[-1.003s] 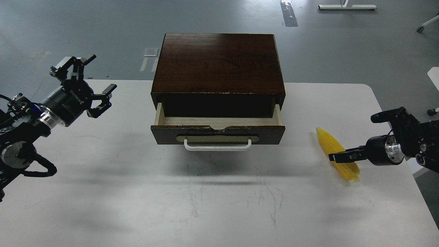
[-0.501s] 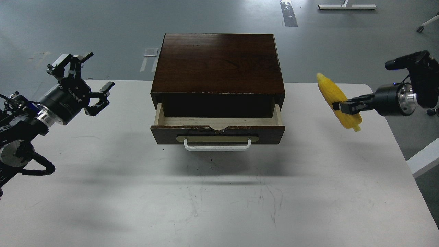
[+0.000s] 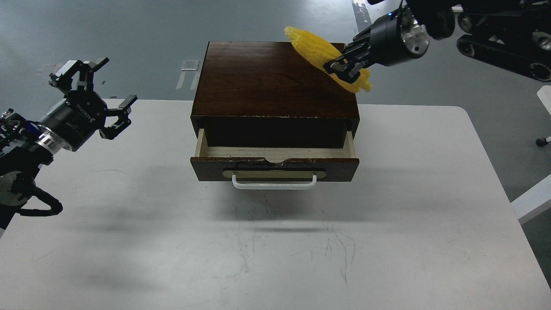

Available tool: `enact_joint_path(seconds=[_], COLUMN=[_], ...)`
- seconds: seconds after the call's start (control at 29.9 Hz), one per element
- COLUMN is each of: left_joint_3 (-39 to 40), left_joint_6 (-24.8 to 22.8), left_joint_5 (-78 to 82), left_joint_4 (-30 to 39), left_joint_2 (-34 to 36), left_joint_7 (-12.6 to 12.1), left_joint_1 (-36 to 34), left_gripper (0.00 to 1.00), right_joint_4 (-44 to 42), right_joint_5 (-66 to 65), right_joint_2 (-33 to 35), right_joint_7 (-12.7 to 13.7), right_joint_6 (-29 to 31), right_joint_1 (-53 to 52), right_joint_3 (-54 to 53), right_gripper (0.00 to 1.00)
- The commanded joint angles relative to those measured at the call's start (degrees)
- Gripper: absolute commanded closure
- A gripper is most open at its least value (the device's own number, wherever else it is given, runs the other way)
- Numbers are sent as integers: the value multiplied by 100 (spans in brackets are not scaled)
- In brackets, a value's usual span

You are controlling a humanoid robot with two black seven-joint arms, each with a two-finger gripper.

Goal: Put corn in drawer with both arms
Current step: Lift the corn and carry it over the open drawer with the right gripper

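Note:
The yellow corn hangs in the air above the right rear of the dark wood box, tilted with its tapered end to the upper left. My right gripper is shut on the corn near its thick end and comes in from the upper right. The drawer stands part way open, showing its pale wood interior and white bar handle. My left gripper is open and empty, held above the table's left side, well left of the box.
The white table carries only the box. Its right edge and rounded corner are near the right of the view. Grey floor lies beyond, with a white furniture base at the top right.
My right gripper has lifted the corn from the table's right side and carried it up and left, over the box's right rear. My left gripper has drifted slightly left and up.

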State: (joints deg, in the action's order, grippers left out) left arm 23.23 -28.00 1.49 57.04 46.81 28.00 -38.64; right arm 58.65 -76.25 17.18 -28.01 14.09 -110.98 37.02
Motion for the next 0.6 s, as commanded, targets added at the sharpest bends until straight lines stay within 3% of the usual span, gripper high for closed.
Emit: enact_joint_path(seconds=[0.0,0.13,0.27,0.57], left_joint_3=[-2,-2,-11,-11], left_joint_6=[0,0,0,0], left_joint_5=[9,9,26,35], left_joint_4=[61,114,210,255], left_joint_2=[179,250,337,513], left_joint_7=[0,0,0,0], left_joint_1=[5,-4,5,14], left_gripper=[2,2,2,2], right_joint_4=[111,427,796,762], right_joint_5=[-258,-312,-687,-1252], right_joint_2=[-652,-988,-1164,-1489], right_joint_7=[1,1,1,1], right_joint_6=[-703,-1066,-1084,-1119], right_joint_1=[-239,-372,-495,-390], right_joint_3=[348,560,665,930], right_gripper=[83,83,82,82])
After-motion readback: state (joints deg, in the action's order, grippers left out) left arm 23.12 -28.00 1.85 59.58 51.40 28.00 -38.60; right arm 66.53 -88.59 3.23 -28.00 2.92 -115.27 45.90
